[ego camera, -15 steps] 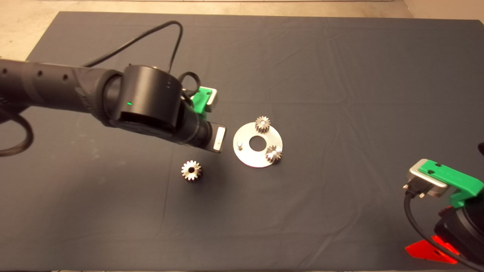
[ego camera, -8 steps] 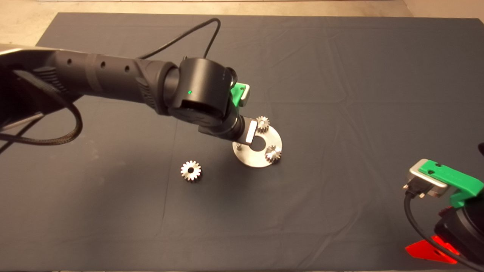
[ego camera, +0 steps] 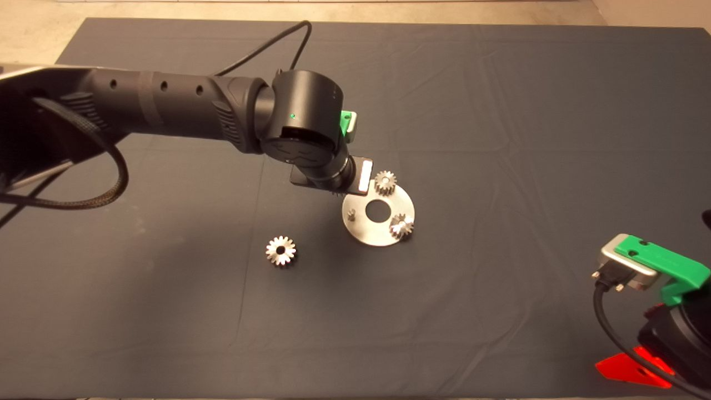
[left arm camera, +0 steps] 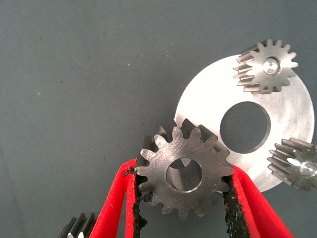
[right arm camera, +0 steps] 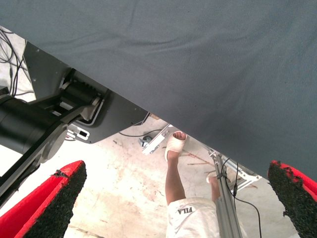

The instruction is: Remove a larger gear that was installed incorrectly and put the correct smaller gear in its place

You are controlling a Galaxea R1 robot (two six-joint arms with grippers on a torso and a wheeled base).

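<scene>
Smaller gear [left arm camera: 184, 174]: clamped in left gripper [left arm camera: 183, 198], seen only from left wrist. Larger gear [ego camera: 280, 251]: on mat, in head view and partly in left wrist view. Right gripper [right arm camera: 168, 198]: released.

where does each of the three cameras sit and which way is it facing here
Head view: above the mat, looking down; left arm reaches to the round plate, right gripper parked lower right.
Left wrist view: on the left arm, facing the plate; left gripper clamps the smaller gear.
Right wrist view: on the parked arm, facing past the mat edge to floor and a person's leg; open red fingers show.
Shared: head and left wrist views both show the plate's two mounted gears.
</scene>
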